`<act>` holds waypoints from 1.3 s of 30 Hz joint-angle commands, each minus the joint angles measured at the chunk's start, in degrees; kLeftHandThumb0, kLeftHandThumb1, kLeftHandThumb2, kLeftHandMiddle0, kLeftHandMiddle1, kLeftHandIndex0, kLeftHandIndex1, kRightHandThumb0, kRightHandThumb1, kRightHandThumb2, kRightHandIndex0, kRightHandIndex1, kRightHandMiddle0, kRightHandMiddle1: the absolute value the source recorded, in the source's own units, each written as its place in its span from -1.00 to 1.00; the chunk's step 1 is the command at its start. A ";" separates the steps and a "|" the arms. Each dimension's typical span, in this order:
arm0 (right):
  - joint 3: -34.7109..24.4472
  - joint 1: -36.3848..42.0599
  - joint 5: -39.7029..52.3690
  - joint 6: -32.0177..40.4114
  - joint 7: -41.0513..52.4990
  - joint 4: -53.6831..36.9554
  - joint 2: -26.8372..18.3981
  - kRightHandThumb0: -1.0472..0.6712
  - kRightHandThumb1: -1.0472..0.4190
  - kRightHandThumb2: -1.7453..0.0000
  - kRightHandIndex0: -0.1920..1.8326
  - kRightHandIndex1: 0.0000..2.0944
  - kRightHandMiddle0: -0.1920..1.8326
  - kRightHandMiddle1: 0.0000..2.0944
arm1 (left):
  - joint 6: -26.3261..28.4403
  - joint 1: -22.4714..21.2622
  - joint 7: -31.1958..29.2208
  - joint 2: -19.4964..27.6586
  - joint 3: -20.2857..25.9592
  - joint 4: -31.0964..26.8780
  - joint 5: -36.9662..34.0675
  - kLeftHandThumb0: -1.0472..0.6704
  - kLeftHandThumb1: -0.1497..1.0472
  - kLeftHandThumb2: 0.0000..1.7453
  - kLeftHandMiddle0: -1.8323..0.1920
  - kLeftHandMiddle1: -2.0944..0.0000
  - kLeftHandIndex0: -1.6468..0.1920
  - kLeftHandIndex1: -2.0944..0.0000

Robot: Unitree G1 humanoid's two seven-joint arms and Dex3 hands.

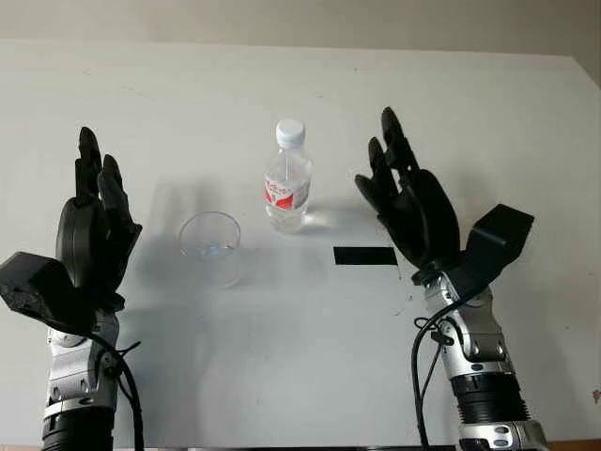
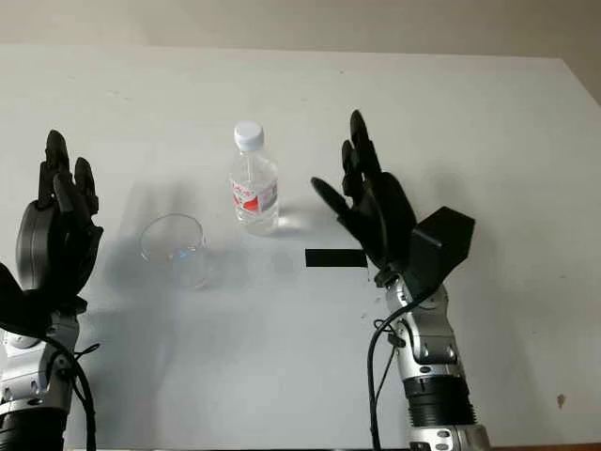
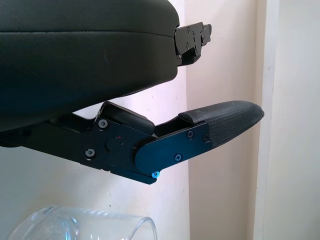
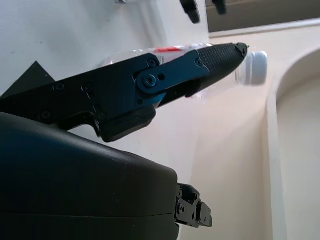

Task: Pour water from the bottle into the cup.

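On the white table (image 1: 488, 122), a bottle (image 1: 287, 178) and a cup (image 1: 211, 246) stand between two raised, empty hands.

Near the middle of the table the small plastic bottle stands upright, with its white cap on and a red and white label around it. Just beside it, toward the left arm and a little closer to the robot, the clear cup stands upright, apart from the bottle. Next to the bottle, on the right arm's side, a black rectangle (image 1: 365, 256) lies flat on the table. Left hand (image 1: 92, 225) is open above the table beside the cup, holding nothing. Right hand (image 1: 408, 195) is open too, near the bottle but not touching it.
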 commanded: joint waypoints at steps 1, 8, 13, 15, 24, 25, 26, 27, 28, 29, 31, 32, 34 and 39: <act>1.15 -3.09 -1.13 -1.63 0.69 0.42 0.00 -0.85 -0.90 0.96 -1.00 -1.00 -1.00 -1.00 | -0.49 0.83 0.33 -0.27 0.06 -1.24 0.10 -0.71 1.00 -0.13 1.00 0.98 1.00 1.00; 4.43 -11.11 -4.08 -4.11 1.74 7.50 2.24 -0.94 -0.84 0.96 -1.00 -1.00 -1.00 -1.00 | 0.22 0.42 0.35 -0.05 -0.62 -1.27 0.52 -0.74 1.00 -0.13 1.00 0.98 1.00 1.00; 5.59 -15.72 -5.57 -5.93 1.62 14.26 4.18 -0.95 -0.80 0.96 -1.00 -1.00 -1.00 -1.00 | 0.12 0.28 0.48 -0.09 -0.30 -1.29 -0.04 -0.72 1.00 -0.11 1.00 0.99 1.00 1.00; 5.59 -17.37 -5.87 -6.13 1.21 17.12 5.23 -0.95 -0.79 0.95 -1.00 -1.00 -1.00 -1.00 | 0.06 0.29 0.50 -0.07 -0.17 -1.23 -0.15 -0.72 1.00 -0.12 1.00 0.98 1.00 1.00; 4.35 -22.08 -5.62 -10.38 1.14 29.49 8.55 -0.95 -0.78 0.94 -1.00 -1.00 -1.00 -1.00 | -0.14 0.43 0.06 0.05 0.40 -0.92 -1.05 -0.72 1.00 -0.15 0.99 0.96 1.00 1.00; 4.17 -22.40 -5.60 -10.78 0.97 30.41 8.78 -0.94 -0.78 0.94 -1.00 -1.00 -1.00 -1.00 | -0.13 0.47 0.06 0.03 0.42 -0.95 -1.08 -0.72 1.00 -0.15 0.99 0.96 1.00 1.00; 3.98 -22.66 -5.61 -11.19 0.81 31.28 8.99 -0.94 -0.79 0.94 -1.00 -1.00 -1.00 -1.00 | -0.19 0.48 0.16 0.00 0.43 -0.98 -0.99 -0.71 1.00 -0.15 0.99 0.96 1.00 1.00; 3.79 -22.89 -5.59 -11.42 0.59 32.02 9.20 -0.93 -0.79 0.94 -1.00 -1.00 -1.00 -1.00 | -0.23 0.52 0.26 -0.07 0.46 -1.05 -0.96 -0.71 1.00 -0.15 0.99 0.95 1.00 1.00; 3.49 -23.04 -5.39 -11.60 0.55 32.69 9.42 -0.92 -0.79 0.94 -1.00 -1.00 -1.00 -1.00 | -0.28 0.56 0.23 -0.09 0.49 -1.12 -1.01 -0.71 1.00 -0.15 0.99 0.95 1.00 1.00; 3.14 -23.24 -5.13 -11.64 0.51 33.38 9.65 -0.90 -0.79 0.94 -1.00 -1.00 -1.00 -1.00 | -0.26 0.60 0.15 -0.07 0.53 -1.16 -1.07 -0.71 1.00 -0.15 0.99 0.95 1.00 1.00; 2.53 -23.78 -4.78 -11.81 0.27 35.04 10.05 -0.90 -0.80 0.93 -1.00 -1.00 -1.00 -1.00 | 0.00 0.78 0.19 -0.10 0.59 -1.53 -1.14 -0.71 1.00 -0.15 1.00 0.95 1.00 1.00; 2.32 -24.02 -4.74 -11.83 0.17 35.72 10.15 -0.91 -0.81 0.93 -1.00 -1.00 -1.00 -1.00 | 0.12 0.86 0.14 -0.08 0.63 -1.62 -1.22 -0.72 1.00 -0.15 1.00 0.95 1.00 1.00; 1.95 -24.55 -4.56 -12.15 0.35 37.25 10.23 -0.91 -0.82 0.93 -1.00 -1.00 -1.00 -1.00 | 0.31 0.95 0.16 -0.01 0.67 -1.78 -1.26 -0.72 1.00 -0.16 1.00 0.96 1.00 1.00; 1.01 -25.87 -3.71 -12.34 1.51 40.77 10.28 -0.91 -0.82 0.93 -1.00 -1.00 -1.00 -1.00 | 0.37 0.98 0.04 0.36 0.71 -2.01 -1.01 -0.71 1.00 -0.15 0.99 0.96 1.00 1.00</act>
